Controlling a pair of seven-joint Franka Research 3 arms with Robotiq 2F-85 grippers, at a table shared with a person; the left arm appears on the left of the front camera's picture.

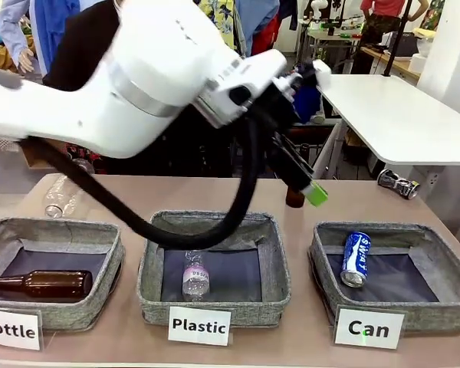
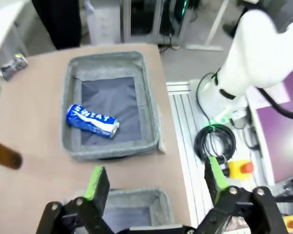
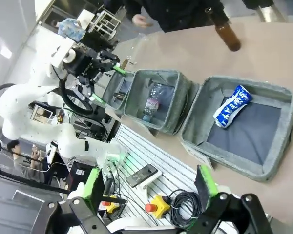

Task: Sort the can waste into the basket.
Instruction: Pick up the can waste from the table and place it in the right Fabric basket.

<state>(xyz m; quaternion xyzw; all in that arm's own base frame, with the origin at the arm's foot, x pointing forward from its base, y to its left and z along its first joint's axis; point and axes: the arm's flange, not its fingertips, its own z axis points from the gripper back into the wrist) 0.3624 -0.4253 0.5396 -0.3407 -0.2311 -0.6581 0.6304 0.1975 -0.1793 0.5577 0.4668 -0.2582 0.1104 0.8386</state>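
The left gripper (image 2: 155, 175) hangs above the table near the Can basket (image 2: 149, 97), its fingers spread wide and empty. The right gripper (image 3: 148, 174) is spread too and holds nothing. The blue can (image 1: 356, 259) lies on its side inside the Can basket. The crushed can (image 1: 398, 183) sits on the table beyond that basket, near the far right edge.
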